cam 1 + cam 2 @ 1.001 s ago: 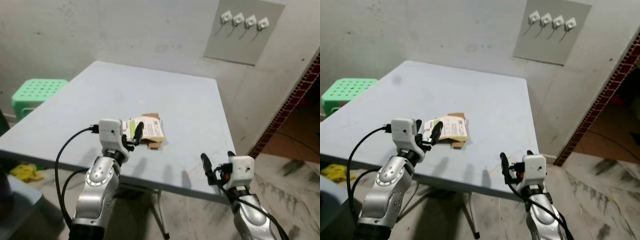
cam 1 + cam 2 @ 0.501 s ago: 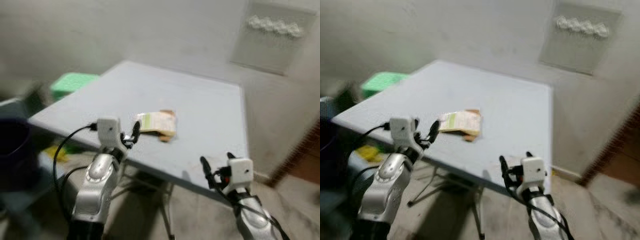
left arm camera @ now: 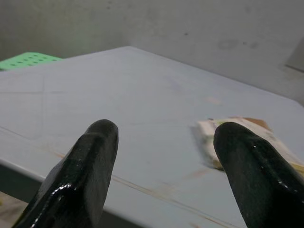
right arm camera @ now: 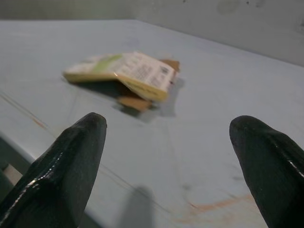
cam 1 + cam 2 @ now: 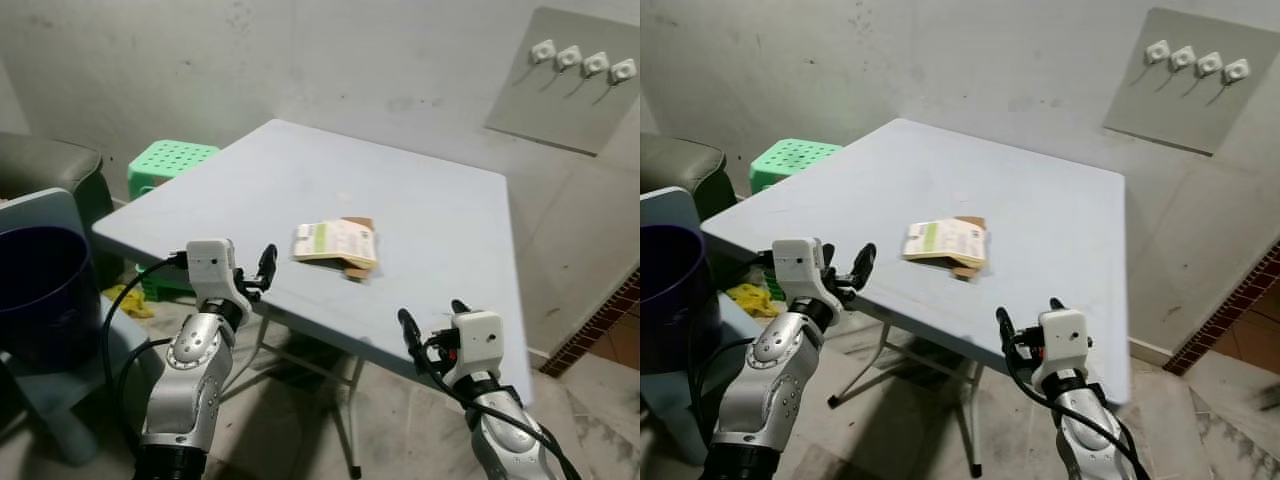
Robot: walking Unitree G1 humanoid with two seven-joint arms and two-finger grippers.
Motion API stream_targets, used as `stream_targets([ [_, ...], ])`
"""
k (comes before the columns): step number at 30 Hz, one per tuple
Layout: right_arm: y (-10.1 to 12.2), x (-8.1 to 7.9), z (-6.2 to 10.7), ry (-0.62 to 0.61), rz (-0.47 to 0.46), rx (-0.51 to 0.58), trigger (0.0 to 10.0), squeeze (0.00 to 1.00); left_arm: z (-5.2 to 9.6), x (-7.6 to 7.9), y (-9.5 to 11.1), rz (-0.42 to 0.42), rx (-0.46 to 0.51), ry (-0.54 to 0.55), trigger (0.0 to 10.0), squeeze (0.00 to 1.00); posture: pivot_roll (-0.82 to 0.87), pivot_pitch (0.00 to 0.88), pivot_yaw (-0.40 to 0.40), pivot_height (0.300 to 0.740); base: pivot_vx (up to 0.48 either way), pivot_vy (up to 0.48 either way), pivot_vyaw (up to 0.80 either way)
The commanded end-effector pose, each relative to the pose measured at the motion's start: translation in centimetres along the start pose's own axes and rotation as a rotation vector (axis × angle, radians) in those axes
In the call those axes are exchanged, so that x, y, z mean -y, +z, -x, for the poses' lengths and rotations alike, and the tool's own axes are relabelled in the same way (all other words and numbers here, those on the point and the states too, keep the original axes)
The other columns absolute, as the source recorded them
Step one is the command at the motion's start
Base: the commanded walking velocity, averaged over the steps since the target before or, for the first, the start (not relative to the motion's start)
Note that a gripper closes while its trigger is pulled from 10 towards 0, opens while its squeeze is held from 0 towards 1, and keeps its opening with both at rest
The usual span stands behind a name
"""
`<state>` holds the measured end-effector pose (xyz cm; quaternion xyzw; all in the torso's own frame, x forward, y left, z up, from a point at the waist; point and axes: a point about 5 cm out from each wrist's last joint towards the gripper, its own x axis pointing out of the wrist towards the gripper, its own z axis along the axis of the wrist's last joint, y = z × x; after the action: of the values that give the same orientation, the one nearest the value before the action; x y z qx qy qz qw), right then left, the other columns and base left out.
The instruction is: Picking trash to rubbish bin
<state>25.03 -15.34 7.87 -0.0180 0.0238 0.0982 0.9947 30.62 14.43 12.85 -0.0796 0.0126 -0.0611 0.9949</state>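
Both my claws are released: left gripper point(image 5: 262, 268) and right gripper point(image 5: 430, 335) hover at the grey square table point(image 5: 420, 180) edge, near the flattened cardboard carton point(image 5: 335, 243).

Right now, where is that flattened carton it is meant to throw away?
The carton lies flat near the middle of the grey table, ahead of both grippers and touching neither; the dark bin stands off to the robot's left.

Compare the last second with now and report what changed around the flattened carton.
The camera swung; a dark bin now shows at the left. The left claw, formerly over the flattened carton, now sits short of it at the table edge. Carton untouched; right claw open, below the edge.
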Motion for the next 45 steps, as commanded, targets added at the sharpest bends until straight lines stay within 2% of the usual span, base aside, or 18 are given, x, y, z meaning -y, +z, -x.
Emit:
stream_targets([
  [1, 0.0, 1.0, 0.2, -0.029, 0.022, -0.008, 10.0, 0.00, -0.4, 1.5, -0.1, 0.015, -0.014, -0.036, 10.0, 0.00, -0.02, 0.000, -0.109, 0.740, 0.000, 0.000, 0.00],
  [7, 0.1, 0.8, 0.2, -0.017, 0.023, -0.008, 10.0, 0.00, -0.4, 1.4, -0.1, 0.025, -0.005, -0.038, 10.0, 0.00, -0.02, 0.000, -0.110, 0.740, 0.000, 0.000, 0.00],
  [11, 0.2, 0.2, 0.3, 0.065, -0.046, -0.013, 10.0, 0.00, -0.3, 1.1, -0.3, -0.006, -0.024, -0.036, 10.0, 0.00, -0.02, 0.000, -0.111, 0.740, 0.000, 0.000, 0.00],
  [14, 0.4, 0.0, 0.3, 0.093, -0.035, 0.006, 10.0, 0.00, -0.4, 0.8, -0.3, -0.006, -0.025, -0.026, 10.0, 0.00, -0.02, 0.000, -0.111, 0.740, 0.000, 0.000, 0.00],
  [21, 0.4, -0.1, 0.3, 0.095, -0.028, 0.010, 10.0, 0.00, -0.5, 0.5, -0.2, 0.048, -0.031, -0.028, 10.0, 0.00, -0.01, 0.000, -0.112, 0.740, 0.000, 0.125, 0.00],
  [31, 0.4, -0.4, 0.3, 0.108, -0.036, 0.010, 10.0, 0.00, -0.7, 0.7, -0.2, 0.034, -0.036, -0.036, 10.0, 0.00, -0.01, 0.000, -0.107, 0.740, 0.000, 0.475, 0.00],
  [35, 0.3, -0.5, 0.4, 0.110, -0.036, 0.008, 10.0, 0.00, -0.8, 0.9, -0.1, -0.015, -0.033, -0.039, 10.0, 0.00, -0.02, 0.000, -0.105, 0.740, 0.000, 0.000, 0.00],
  [42, 0.2, -0.7, 0.5, 0.116, -0.043, 0.005, 10.0, 0.00, -0.8, 1.5, 0.2, 0.017, -0.020, -0.087, 10.0, 0.00, -0.02, 0.000, -0.102, 0.740, 0.000, 0.000, 0.00],
  [45, 0.3, -0.9, 0.7, 0.133, -0.062, 0.010, 10.0, 0.00, -0.8, 1.2, 0.1, 0.001, -0.038, -0.060, 10.0, 0.00, -0.02, 0.000, -0.100, 0.740, 0.000, 0.000, 0.00],
])
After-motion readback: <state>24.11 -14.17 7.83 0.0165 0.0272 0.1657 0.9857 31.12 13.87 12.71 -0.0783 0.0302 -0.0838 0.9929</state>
